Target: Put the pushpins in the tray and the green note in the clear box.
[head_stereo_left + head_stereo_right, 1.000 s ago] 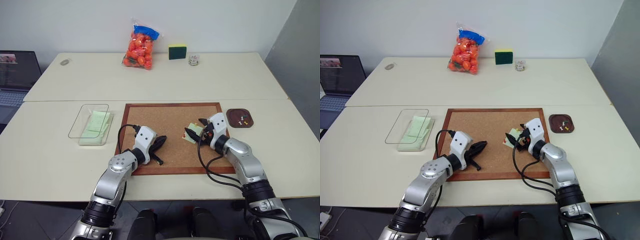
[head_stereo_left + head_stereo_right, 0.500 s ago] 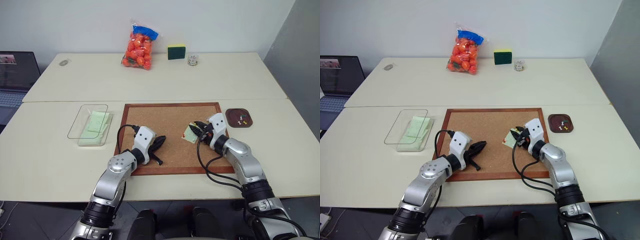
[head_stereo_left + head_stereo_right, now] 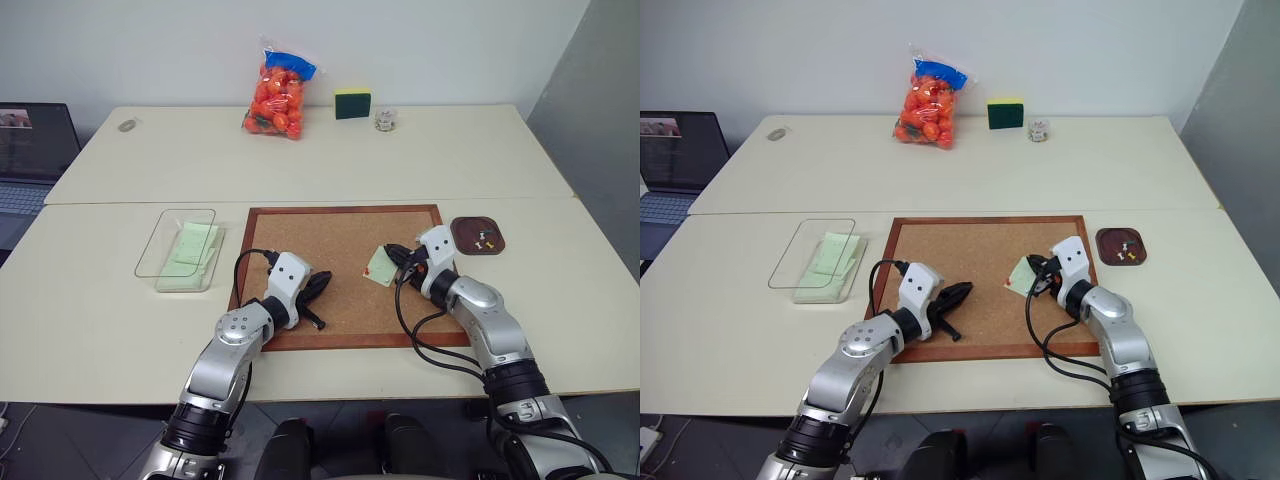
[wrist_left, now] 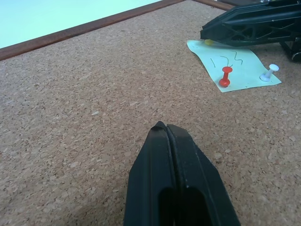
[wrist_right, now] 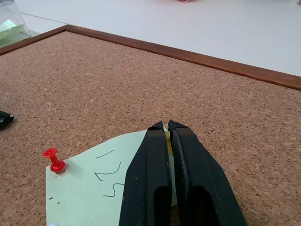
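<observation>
The right claw (image 5: 167, 126) is clamped on what looks to be the yellow pushpin (image 5: 168, 140), at the edge of the green note (image 4: 235, 66), which lies pinned on the cork board (image 3: 320, 240). The left claw (image 4: 165, 129) is pressed together, empty, above the board.

If the pin is pulled at a slant, the head could slip from the narrow grip. The paper could also be lifted or torn, since it is held by two other pins. A freed pin could be dropped on the way to the tray (image 3: 465, 240).

Three pins are counted in the note: one yellow, one red pushpin (image 4: 225, 76) and one white pushpin (image 4: 269, 73). A few more lie in the tray, too small to count. One note, one tray and one clear box (image 3: 160, 250), well apart on the worktop (image 3: 100, 310), are counted.
</observation>
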`<state>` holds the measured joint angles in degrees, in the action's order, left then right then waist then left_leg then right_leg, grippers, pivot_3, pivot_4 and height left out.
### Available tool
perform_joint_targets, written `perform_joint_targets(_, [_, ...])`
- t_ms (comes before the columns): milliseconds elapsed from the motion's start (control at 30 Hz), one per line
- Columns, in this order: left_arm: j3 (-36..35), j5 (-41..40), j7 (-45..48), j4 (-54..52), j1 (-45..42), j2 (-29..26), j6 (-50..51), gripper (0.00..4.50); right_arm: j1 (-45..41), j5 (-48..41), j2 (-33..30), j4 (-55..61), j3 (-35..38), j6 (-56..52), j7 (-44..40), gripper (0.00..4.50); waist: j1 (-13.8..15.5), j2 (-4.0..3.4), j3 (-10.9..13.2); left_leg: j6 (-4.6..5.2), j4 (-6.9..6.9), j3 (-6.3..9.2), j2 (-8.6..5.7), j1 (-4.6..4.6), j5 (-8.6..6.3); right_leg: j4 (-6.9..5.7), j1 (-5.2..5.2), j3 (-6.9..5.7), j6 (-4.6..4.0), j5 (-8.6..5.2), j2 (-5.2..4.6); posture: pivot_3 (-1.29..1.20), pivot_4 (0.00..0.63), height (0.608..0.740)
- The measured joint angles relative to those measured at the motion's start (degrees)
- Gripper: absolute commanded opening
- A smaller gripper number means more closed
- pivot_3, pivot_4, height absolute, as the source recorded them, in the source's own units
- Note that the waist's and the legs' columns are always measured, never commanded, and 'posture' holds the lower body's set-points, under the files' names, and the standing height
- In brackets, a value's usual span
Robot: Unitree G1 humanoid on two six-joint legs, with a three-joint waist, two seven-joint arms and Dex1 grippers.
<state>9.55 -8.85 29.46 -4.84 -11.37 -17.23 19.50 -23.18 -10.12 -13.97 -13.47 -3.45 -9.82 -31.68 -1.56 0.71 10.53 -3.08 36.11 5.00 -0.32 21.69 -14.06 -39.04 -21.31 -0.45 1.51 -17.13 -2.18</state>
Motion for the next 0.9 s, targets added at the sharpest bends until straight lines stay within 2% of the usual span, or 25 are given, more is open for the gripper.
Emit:
perform_joint_targets(467, [-0.2,0.0,0.0,-0.1,0.3,0.0,0.0,0.0,0.0,-4.1,0.8,8.4,5.1,-0.2,3.4,0.07,0.0,-0.01,0.0,0.0,-0.01,-0.02,0.0,0.01,0.0,0.01,-0.01,0.02,0.0,0.0,0.0,0.0,0.15,0.74])
perform_joint_targets(733, [-0.2,0.0,0.2,-0.1,0.3,0.0,0.0,0.0,-4.0,1.2,-2.1,-1.9,13.4,0.7,19.0,0.07,0.0,-0.03,0.0,0.0,-0.03,-0.1,0.0,0.01,0.0,0.02,-0.03,0.08,0.0,0.01,0.0,0.0,0.15,0.74])
perform_joint_targets(900, [-0.3,0.0,0.5,0.0,0.3,0.0,0.0,0.0,-5.4,2.2,-2.7,-6.2,14.9,0.7,22.2,0.07,0.0,-0.07,0.0,0.02,-0.03,-0.12,0.0,0.01,0.01,0.01,-0.03,0.09,0.0,0.02,0.0,0.0,0.15,0.74])
